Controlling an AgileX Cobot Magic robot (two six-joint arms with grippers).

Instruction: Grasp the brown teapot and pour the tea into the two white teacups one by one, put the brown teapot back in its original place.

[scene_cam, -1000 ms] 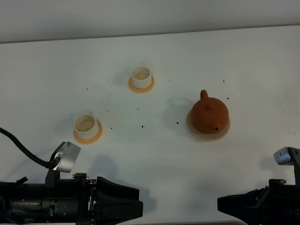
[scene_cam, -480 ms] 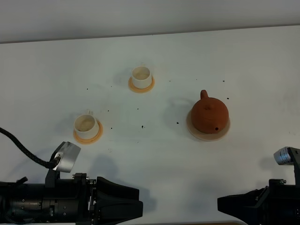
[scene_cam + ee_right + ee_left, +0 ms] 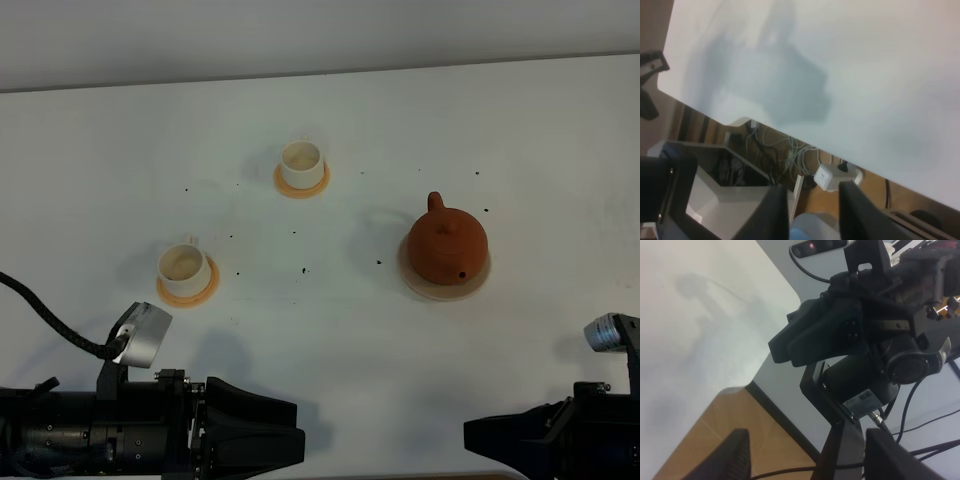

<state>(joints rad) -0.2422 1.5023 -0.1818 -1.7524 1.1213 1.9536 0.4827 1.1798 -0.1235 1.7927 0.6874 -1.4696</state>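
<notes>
teapot [image 3: 447,247] sits upright on its disc [image 3: 440,292], right of middle on the counter [image 3: 320,350], likely to suit the right end effector [image 3: 812,189]. near cup [image 3: 183,265] and far cup [image 3: 301,163] stand well apart from it. that end effector and the left end effector [image 3: 805,436] hang open, empty, at the near edge.

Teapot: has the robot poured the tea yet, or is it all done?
Nothing is in hand: the left gripper and right gripper hang open and empty at the near edge of the table. The brown teapot sits on its beige disc, untouched. The nearer teacup looks tan inside, the farther teacup paler, but tea cannot be confirmed. So either pouring is all left, or the job is finished.
</notes>
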